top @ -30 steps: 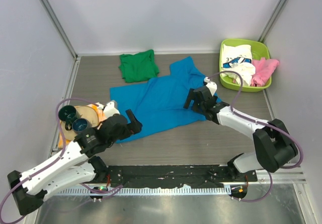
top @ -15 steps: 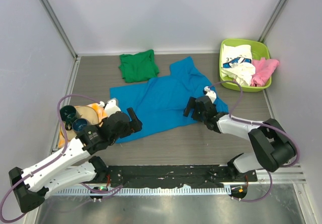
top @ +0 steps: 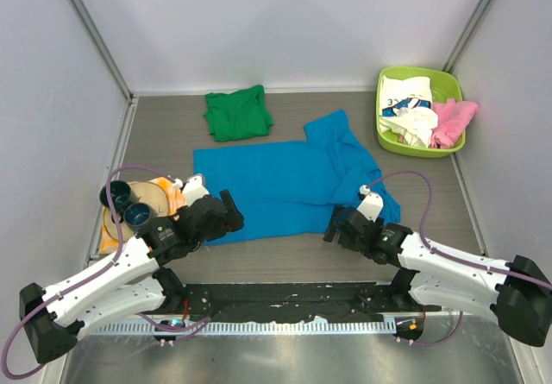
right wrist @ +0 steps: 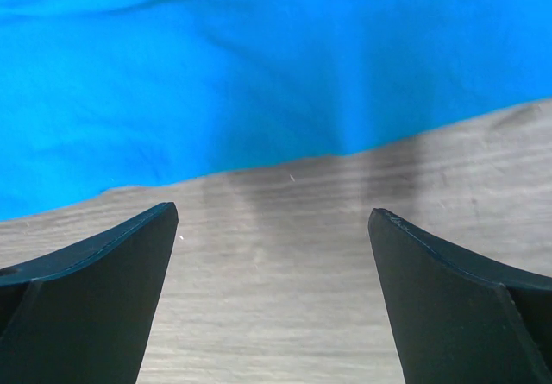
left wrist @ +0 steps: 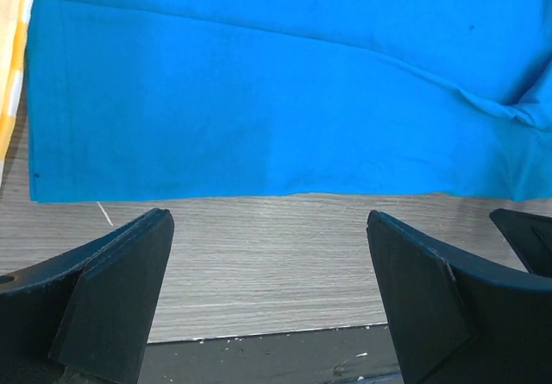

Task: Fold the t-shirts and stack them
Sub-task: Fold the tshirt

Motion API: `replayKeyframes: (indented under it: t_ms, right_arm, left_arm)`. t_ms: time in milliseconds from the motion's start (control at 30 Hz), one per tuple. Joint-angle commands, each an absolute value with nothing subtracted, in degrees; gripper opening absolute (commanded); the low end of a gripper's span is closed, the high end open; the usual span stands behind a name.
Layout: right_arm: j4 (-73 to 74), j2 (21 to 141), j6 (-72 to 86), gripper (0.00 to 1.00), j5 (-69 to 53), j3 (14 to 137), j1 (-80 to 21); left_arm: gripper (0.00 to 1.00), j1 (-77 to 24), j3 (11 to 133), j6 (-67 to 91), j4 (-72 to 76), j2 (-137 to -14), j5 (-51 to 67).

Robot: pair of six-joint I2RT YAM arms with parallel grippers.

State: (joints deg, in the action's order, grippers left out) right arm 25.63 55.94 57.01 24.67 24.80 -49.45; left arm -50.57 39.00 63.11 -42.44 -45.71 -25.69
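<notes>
The blue t-shirt (top: 285, 185) lies spread flat in the middle of the table (top: 164, 134), long side going 9 to 3 o'clock, w/ one sleeve bunched up toward 1 o'clock. The left gripper (top: 226, 211) is at approx. 8 o'clock of this shirt, beside its near left corner. In the left wrist view its jaws stand wide (left wrist: 269, 218) w/ nothing between them, the fingertips over bare wood just short of the shirt's (left wrist: 276, 99) near hem. The right gripper (top: 338, 227) is at approx. 5 o'clock of the shirt, at the near hem. It is also wide apart and empty (right wrist: 272, 211), w/ the blue cloth (right wrist: 216, 73) just ahead at 12 o'clock. A green t-shirt (top: 237, 112) lies folded at 11 o'clock, apart from the blue one. At 2 o'clock a lime-green basin (top: 384, 138) holds a white printed t-shirt (top: 410, 99) and a pink t-shirt (top: 453, 118), both crumpled. At 8 o'clock of the table lies an orange-yellow checked cloth (top: 164, 196), w/ two dark cups (top: 116, 196) beside it.
</notes>
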Motion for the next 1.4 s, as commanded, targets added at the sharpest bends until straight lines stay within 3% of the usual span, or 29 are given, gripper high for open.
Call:
replayKeyframes:
  t_ms: [0,167,300,467,667,700,867,967,1133,1367]
  right_arm:
    - [38.4,51.7,67.4,1.00,31.6,25.7,-53.3]
    - [43.1,51.0,64.9,1.00,42.9,34.4,-56.6]
    - [42.8,58.5,57.1,1.00,51.8,42.3,-56.3]
    - [33.3,68.5,49.8,0.98,49.9,45.8,-51.4]
    - [21.5,73.2,44.1,0.77,41.0,43.8,-38.2]
    - [20.8,73.6,43.9,0.69,39.2,43.7,-36.1]
    - [17.3,77.0,43.4,0.41,34.0,43.1,-32.0]
    - [16.9,78.7,44.2,0.31,32.2,42.5,-31.6]
    - [16.4,78.5,44.7,0.30,30.6,40.1,-31.6]
    - [17.2,75.8,45.1,0.40,30.6,37.4,-31.6]
  left_arm:
    - [1.00,-50.8,38.1,64.5,-39.1,-46.8,-24.6]
    - [1.00,-50.8,38.1,63.5,-38.3,-47.5,-25.0]
    - [1.00,-50.8,40.2,62.1,-38.1,-49.5,-25.6]
    - [1.00,-50.8,43.1,59.4,-38.4,-52.2,-27.2]
    - [1.00,-50.7,45.9,57.6,-38.8,-53.5,-28.9]
    - [1.00,-50.7,45.9,57.5,-38.8,-53.6,-29.0]
    - [1.00,-50.7,45.0,57.5,-37.9,-54.3,-28.7]
    - [1.00,-50.7,44.6,57.5,-37.6,-54.7,-28.6]
    - [1.00,-50.7,44.6,57.2,-37.3,-55.5,-28.7]
    - [1.00,-50.7,44.3,57.1,-35.9,-57.1,-28.0]
